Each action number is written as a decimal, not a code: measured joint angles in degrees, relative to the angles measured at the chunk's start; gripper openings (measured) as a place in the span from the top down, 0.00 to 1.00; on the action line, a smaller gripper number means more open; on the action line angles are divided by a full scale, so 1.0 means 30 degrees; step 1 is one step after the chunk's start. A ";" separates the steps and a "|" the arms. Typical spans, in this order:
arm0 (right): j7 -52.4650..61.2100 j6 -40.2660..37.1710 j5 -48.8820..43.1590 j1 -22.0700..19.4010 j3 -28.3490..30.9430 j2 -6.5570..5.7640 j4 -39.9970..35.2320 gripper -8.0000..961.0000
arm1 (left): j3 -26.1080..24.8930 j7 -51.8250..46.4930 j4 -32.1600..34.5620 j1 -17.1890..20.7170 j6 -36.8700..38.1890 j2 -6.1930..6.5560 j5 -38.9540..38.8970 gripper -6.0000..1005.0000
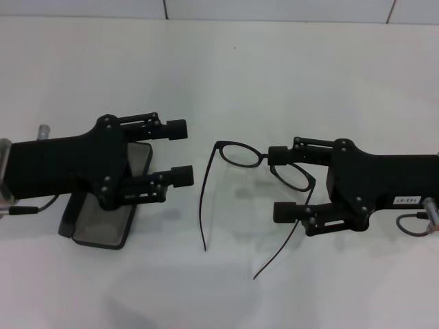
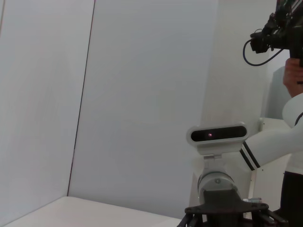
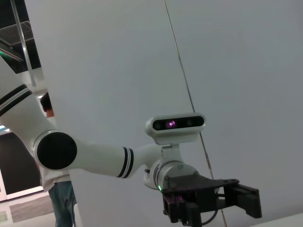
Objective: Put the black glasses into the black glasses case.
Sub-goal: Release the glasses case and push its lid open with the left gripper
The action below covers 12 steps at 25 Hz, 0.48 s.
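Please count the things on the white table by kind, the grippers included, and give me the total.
Black glasses: 1, lying with temple arms unfolded
Black glasses case: 1, lying open under the left gripper
Grippers: 2, the left gripper open over the case, the right gripper open at the glasses
Total: 4

Robotics lab, plain white table (image 1: 288,62), bare white panel walls (image 2: 142,94), robot's wrist cameras (image 3: 175,124) on white jointed arms, person (image 3: 59,201) standing behind
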 joint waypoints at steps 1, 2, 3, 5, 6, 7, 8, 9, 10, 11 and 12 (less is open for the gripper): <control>0.0000 0.0006 0.0000 -0.0008 0.0002 -0.0003 -0.0006 0.11 | -0.0004 0.0000 -0.0001 0.0002 0.0000 -0.0007 0.0000 0.30; -0.0005 0.0016 0.0000 -0.0019 0.0002 -0.0003 -0.0011 0.11 | -0.0018 -0.0002 0.0000 0.0009 -0.0001 -0.0025 0.0000 0.30; -0.0008 0.0023 0.0000 -0.0026 0.0002 -0.0002 -0.0012 0.11 | -0.0028 -0.0002 -0.0001 0.0019 -0.0001 -0.0032 0.0000 0.30; -0.0025 0.0044 -0.0004 -0.0055 0.0001 0.0036 -0.0017 0.11 | -0.0049 -0.0003 0.0000 0.0056 -0.0001 -0.0046 0.0000 0.30; -0.0038 0.0049 -0.0004 -0.0068 0.0002 0.0064 -0.0021 0.11 | -0.0059 -0.0004 -0.0001 0.0072 0.0001 -0.0056 0.0000 0.30; -0.0042 0.0050 -0.0005 -0.0075 0.0001 0.0073 -0.0022 0.11 | -0.0060 -0.0006 0.0000 0.0079 0.0001 -0.0063 0.0000 0.30; -0.0048 0.0056 -0.0004 -0.0094 0.0001 0.0085 -0.0023 0.11 | -0.0063 -0.0007 -0.0001 0.0084 0.0003 -0.0071 0.0000 0.30; -0.0053 0.0065 -0.0005 -0.0112 0.0001 0.0096 -0.0026 0.11 | -0.0064 -0.0007 -0.0001 0.0090 0.0004 -0.0085 0.0000 0.30; -0.0053 0.0065 -0.0005 -0.0112 0.0001 0.0096 -0.0026 0.11 | -0.0067 -0.0007 -0.0001 0.0099 0.0004 -0.0098 0.0000 0.30; -0.0057 0.0106 -0.0011 -0.0195 0.0214 0.0119 -0.0031 0.11 | -0.0068 -0.0008 0.0000 0.0104 0.0004 -0.0108 0.0000 0.30; -0.0058 0.0117 -0.0023 -0.0239 0.0377 0.0129 -0.0030 0.11 | -0.0069 -0.0007 -0.0001 0.0112 0.0002 -0.0134 -0.0001 0.30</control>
